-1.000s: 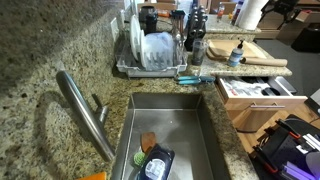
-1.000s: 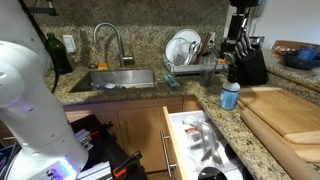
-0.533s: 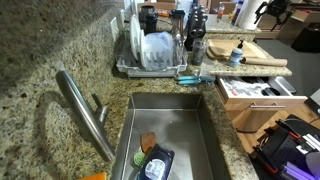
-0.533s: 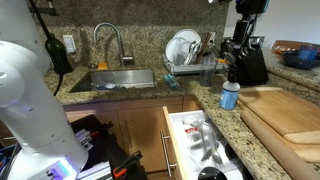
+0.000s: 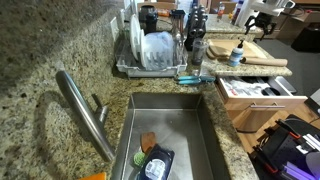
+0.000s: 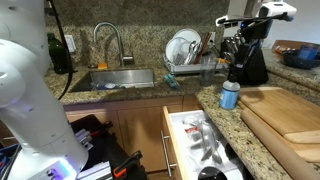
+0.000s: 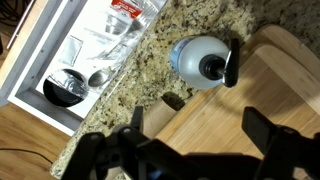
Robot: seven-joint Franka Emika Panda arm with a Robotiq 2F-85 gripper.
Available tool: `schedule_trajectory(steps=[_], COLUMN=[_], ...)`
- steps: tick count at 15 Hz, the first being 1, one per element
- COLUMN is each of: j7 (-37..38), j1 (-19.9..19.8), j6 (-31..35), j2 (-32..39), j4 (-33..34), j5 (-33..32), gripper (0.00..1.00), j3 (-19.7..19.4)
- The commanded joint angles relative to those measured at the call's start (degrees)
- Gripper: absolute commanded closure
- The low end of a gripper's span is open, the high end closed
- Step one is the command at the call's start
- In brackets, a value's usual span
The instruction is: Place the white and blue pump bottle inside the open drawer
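The white and blue pump bottle [image 5: 236, 56] stands upright on the granite counter beside the cutting board, also in an exterior view [image 6: 230, 95]. In the wrist view I see it from above [image 7: 198, 60], with its black pump head pointing toward the board. My gripper [image 7: 200, 135] is open and empty. It hovers above the cutting board, just short of the bottle, and shows high above the bottle in an exterior view [image 5: 256, 22]. The open drawer [image 5: 256, 92] lies below the counter edge and holds utensils [image 6: 197, 138]; it also shows in the wrist view [image 7: 75, 60].
A wooden cutting board [image 6: 285, 112] lies next to the bottle. A knife block [image 6: 246, 62] stands behind it. A dish rack [image 5: 155, 52] with plates sits by the sink [image 5: 170, 125]. The faucet [image 5: 85, 110] is at the sink's far side.
The arm has moved in from the edge of the exterior views and come lower, toward the bottle. The bottle and drawer have not moved.
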Motion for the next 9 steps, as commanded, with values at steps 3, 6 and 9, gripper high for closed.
schedule_trajectory(steps=[3,6,9], j7=[-0.29,-1.17,-3.58], j1=[0.02,1.32,1.17], j6=[1.68,6.35,5.98], j2=[1.16,2.58,3.44], j4=[0.77,0.82,1.31], j5=[1.14,-0.33,2.11], gripper=[0.0,0.0,0.0], j3=[-0.37,0.3,1.11])
